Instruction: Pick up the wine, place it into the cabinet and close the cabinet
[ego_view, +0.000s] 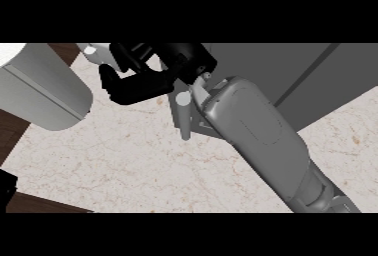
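Wine: not visible, perhaps hidden behind the right robot hand (144, 82) or already inside the cabinet (295, 70) at the counter's (133, 160) far edge. Hand's closure: cannot tell. Glass bottle judged heavy, rigid, slippery and fragile; grasp at mid-body.
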